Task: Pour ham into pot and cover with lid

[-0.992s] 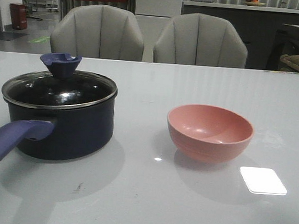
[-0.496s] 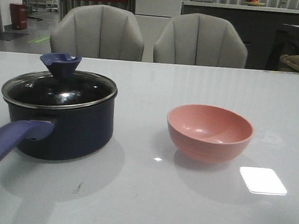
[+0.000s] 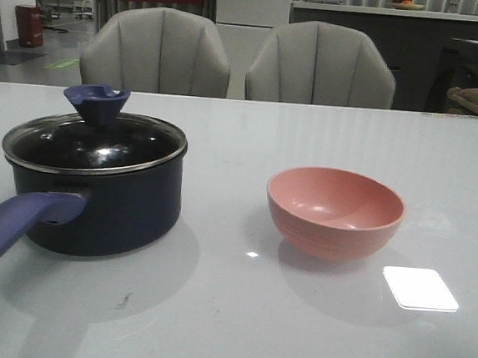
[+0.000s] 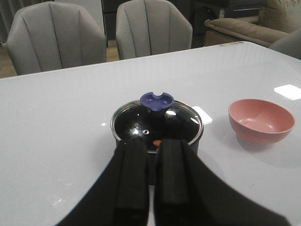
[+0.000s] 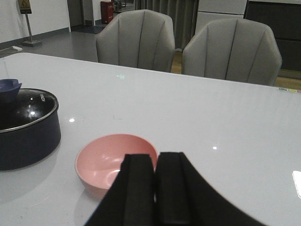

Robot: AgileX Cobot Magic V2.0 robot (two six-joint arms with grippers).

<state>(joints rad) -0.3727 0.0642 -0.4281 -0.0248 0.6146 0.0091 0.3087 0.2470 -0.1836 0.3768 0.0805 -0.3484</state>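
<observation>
The dark navy pot [image 3: 111, 210] stands on the left of the white table [image 3: 226, 329], its purple-blue handle [image 3: 8, 230] pointing toward the front edge. The glass lid [image 3: 91, 145] with its purple-blue knob [image 3: 97, 102] rests on the pot. In the left wrist view an orange bit of ham [image 4: 157, 141] shows through the lid [image 4: 174, 125]. The pink bowl [image 3: 335, 211] to the right looks empty. My left gripper [image 4: 151, 148] is shut and empty, held back above the pot's near side. My right gripper [image 5: 155, 162] is shut and empty near the bowl [image 5: 110, 157]. Neither gripper appears in the front view.
Two grey chairs [image 3: 156, 50] [image 3: 320, 65] stand behind the table's far edge. A bright patch of reflected light [image 3: 419, 289] lies on the tabletop to the right of the bowl, toward the front.
</observation>
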